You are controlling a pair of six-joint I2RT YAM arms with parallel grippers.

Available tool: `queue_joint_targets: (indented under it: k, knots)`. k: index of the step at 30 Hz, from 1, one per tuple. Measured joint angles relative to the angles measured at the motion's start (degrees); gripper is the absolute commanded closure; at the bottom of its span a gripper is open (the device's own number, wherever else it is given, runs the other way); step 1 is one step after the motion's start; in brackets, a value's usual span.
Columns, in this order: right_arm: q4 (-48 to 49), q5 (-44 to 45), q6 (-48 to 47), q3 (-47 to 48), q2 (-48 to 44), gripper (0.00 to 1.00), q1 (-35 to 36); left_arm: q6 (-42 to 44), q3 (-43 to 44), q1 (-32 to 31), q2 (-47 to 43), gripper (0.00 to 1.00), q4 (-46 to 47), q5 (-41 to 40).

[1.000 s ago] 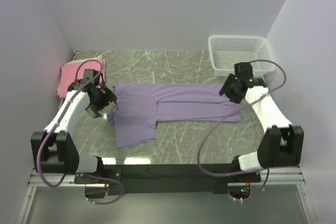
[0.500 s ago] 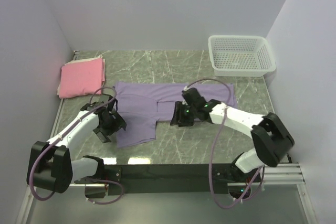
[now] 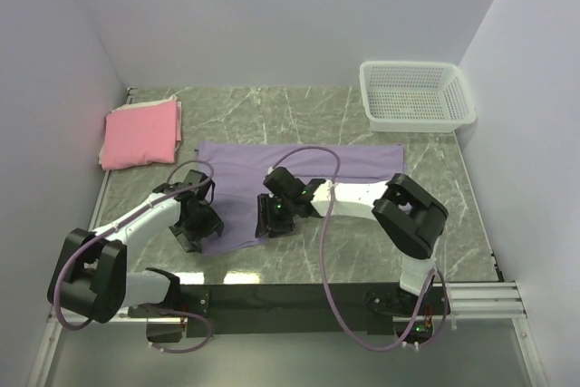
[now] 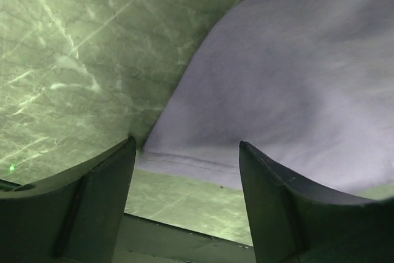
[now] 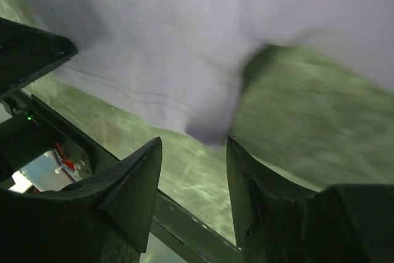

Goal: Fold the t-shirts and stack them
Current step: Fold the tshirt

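The pink t-shirt [image 3: 140,133] lies folded at the far left corner of the table [image 3: 299,111], close to the lavender t-shirt. The left hand [image 3: 195,222] sits low at the near left hem of the lavender t-shirt [image 3: 308,162], which lies partly folded across the middle of the table. Its fingers [image 4: 92,201] stand apart with the hem edge between them, unclamped. Just to the right, the right hand [image 3: 275,217] hangs at the shirt's near edge. Its fingers [image 5: 129,189] are apart too, with a cloth corner just beyond the gap. A white mesh basket [image 3: 415,94] sits at the far right.
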Motion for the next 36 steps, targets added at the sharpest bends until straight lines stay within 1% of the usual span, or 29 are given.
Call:
queue_joint_targets:
  k: [2,5,6,7,8,9,11,12,14,15,18,20,22,27,31,34,36]
  knots:
    - [-0.2,0.24,0.26,1.51,1.6,0.47,1.27,-0.09,-0.61,-0.5,0.26,0.29,0.35,-0.2]
    - [-1.4,0.42,1.18,2.84,2.82,0.48,2.21,-0.33,-0.72,-0.94,0.33,0.37,0.26,-0.72]
    - [-1.86,0.5,1.33,3.37,3.17,0.5,2.29,-0.39,-0.74,-1.05,0.37,0.43,0.15,-1.05]
    - [-2.36,0.61,1.57,3.8,3.5,0.52,2.34,-0.46,-0.76,-1.11,0.42,0.47,-0.07,-1.36]
    - [-2.82,0.72,1.73,4.37,3.89,0.56,2.45,-0.46,-0.85,-1.2,0.42,0.5,-0.37,-1.73]
    - [-3.3,0.92,1.84,4.83,4.24,0.65,2.58,-0.55,-0.87,-1.25,0.42,0.58,-0.66,-1.99]
    - [-4.13,1.6,2.05,5.51,4.94,0.76,2.67,-0.81,-0.87,-1.31,0.39,0.67,-1.16,-2.19]
    - [-4.44,1.68,2.19,5.64,5.2,0.85,2.69,-0.94,-0.87,-1.33,0.37,0.77,-1.18,-2.16]
    - [-4.87,2.01,2.27,5.68,5.35,0.93,2.71,-1.01,-0.87,-1.46,0.33,0.85,-1.18,-2.14]
    - [-4.98,2.03,2.21,5.68,5.35,1.0,2.71,-0.94,-0.87,-1.55,0.33,0.9,-1.14,-2.14]
    - [-5.14,2.23,2.08,5.7,5.35,1.0,2.78,-0.87,-0.61,-1.7,0.33,0.98,-1.03,-2.1]
    - [-5.44,2.45,1.86,5.88,5.33,1.0,2.78,-0.87,0.22,-1.81,0.35,0.99,-1.01,-2.23]
    - [-6.43,3.3,1.36,6.51,5.31,1.0,2.75,-0.59,3.1,-1.86,0.46,0.99,-1.92,-2.82]
    - [-9.49,4.2,0.17,10.29,5.11,1.0,1.14,2.01,17.09,-1.92,2.45,0.99,-2.56,-5.57]
    - [-9.88,3.58,0.13,14.14,4.87,1.0,-3.08,6.01,29.33,-1.97,8.81,0.99,-2.45,-7.96]
    - [-9.97,2.69,0.13,16.35,4.81,1.0,-7.13,9.33,36.11,-1.97,15.02,0.99,-1.55,-9.51]
    - [-10.56,2.01,0.07,17.62,4.92,1.0,-9.33,11.32,39.15,-1.97,18.69,0.99,-0.87,-10.14]
